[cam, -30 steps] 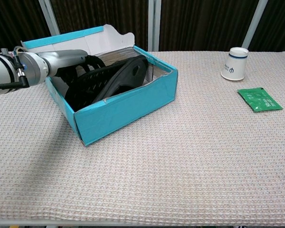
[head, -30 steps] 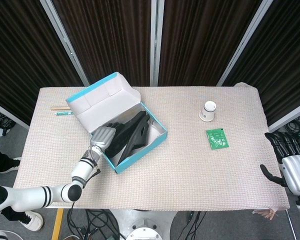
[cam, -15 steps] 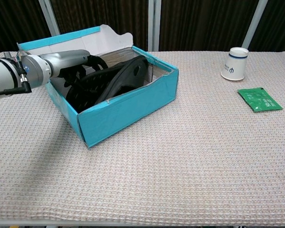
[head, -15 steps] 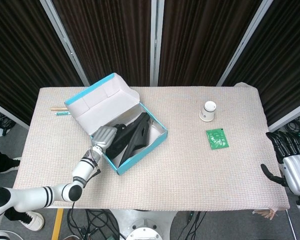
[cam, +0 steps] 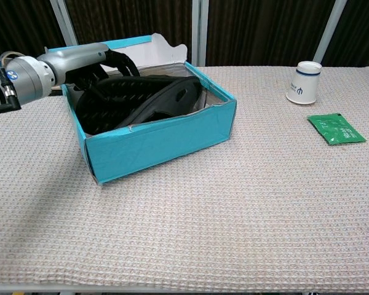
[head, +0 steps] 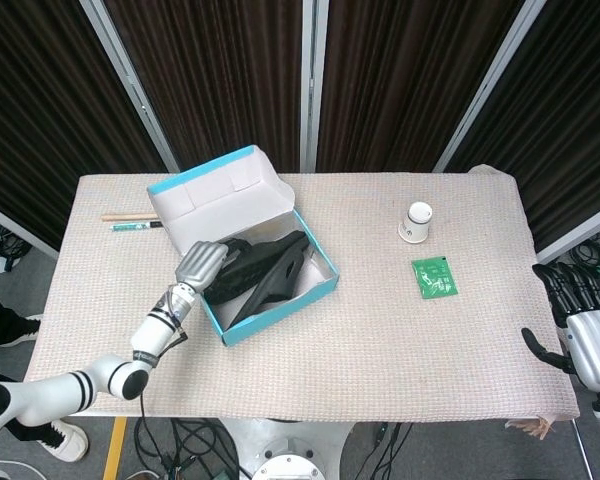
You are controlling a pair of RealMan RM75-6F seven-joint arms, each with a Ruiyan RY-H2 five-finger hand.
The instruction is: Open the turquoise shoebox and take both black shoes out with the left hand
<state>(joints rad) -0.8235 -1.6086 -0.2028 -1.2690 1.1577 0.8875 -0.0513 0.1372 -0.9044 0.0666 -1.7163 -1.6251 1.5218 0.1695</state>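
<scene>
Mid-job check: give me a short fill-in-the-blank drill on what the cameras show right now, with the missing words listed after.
1. The lid of the turquoise cardboard shoebox is ____.
2. The left robot hand reaches into the shoebox at the black perforated shoes, which are still ____ the box.
3. The flat green packet lies nearer the robot than the white paper ____.
4. The right robot hand holds ____.

Missing words: open; inside; cup; nothing

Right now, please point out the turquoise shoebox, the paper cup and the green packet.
turquoise shoebox (cam: 160, 142), chest view, on its front wall.
paper cup (cam: 302, 83), chest view, on its side.
green packet (head: 435, 277), head view, on its middle.
</scene>
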